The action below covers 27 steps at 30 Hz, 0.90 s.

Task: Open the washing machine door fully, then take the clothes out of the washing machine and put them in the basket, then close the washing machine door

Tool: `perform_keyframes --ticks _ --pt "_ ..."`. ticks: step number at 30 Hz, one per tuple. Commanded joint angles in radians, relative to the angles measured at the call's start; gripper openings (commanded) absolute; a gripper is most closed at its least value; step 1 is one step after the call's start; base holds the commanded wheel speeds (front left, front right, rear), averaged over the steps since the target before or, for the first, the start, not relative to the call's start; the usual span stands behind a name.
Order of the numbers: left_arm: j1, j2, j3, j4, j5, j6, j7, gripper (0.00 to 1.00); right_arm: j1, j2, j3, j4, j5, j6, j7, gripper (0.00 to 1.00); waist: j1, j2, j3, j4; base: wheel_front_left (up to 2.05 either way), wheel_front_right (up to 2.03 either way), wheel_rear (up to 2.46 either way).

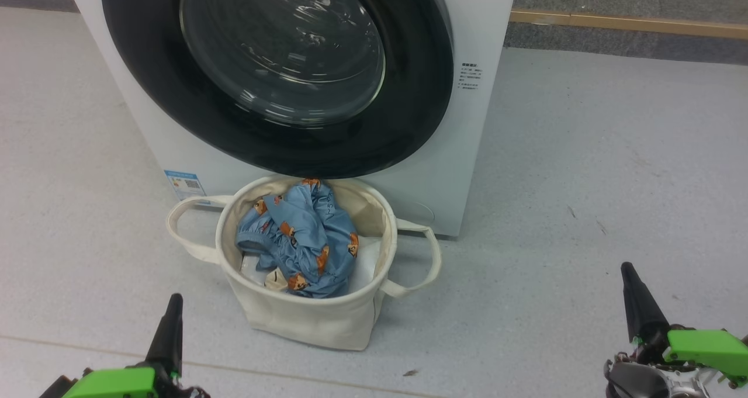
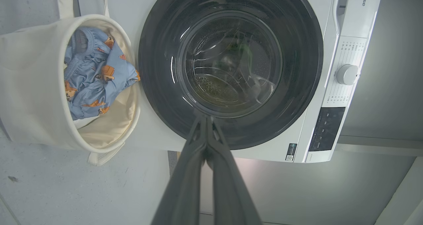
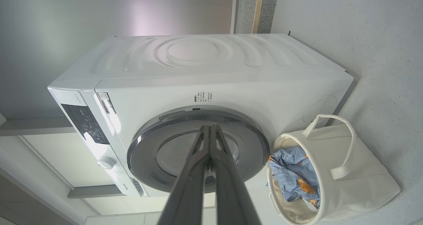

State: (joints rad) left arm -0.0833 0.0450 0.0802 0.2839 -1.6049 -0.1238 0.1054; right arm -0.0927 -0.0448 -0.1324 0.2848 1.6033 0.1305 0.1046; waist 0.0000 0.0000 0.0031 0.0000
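One washing machine (image 1: 467, 152), one door (image 1: 175, 111), one basket (image 1: 304, 322), one garment (image 1: 304, 234), perhaps one white sheet (image 1: 365, 263)

The floor (image 1: 584, 182) was pale grey and speckled, with a few small dark marks (image 1: 601, 227) on it at the right. A small dark scrap (image 1: 411, 373) lay on it lower down. A thin pale line (image 1: 58, 344) crossed the floor at the lower left. At the far side a wooden strip (image 1: 631, 24) ran along the wall, with a dark grey band (image 1: 613, 42) just under it.
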Motion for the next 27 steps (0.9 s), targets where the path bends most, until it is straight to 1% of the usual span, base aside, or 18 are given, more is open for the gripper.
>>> perform_keyframes --ticks 1,27 --pt "-0.025 0.005 0.035 -0.039 -0.003 -0.007 0.009 0.00 -0.015 -0.005 0.019 -0.040 0.006 0.000 0.008 0.00 0.0000 0.0000 0.000 0.000 0.00 0.00 0.00" --pt "-0.025 0.005 0.035 -0.039 -0.003 -0.007 0.009 0.00 -0.015 -0.005 0.019 -0.040 0.006 0.000 0.008 0.00 0.0000 0.0000 0.000 0.000 0.00 0.00 0.00"
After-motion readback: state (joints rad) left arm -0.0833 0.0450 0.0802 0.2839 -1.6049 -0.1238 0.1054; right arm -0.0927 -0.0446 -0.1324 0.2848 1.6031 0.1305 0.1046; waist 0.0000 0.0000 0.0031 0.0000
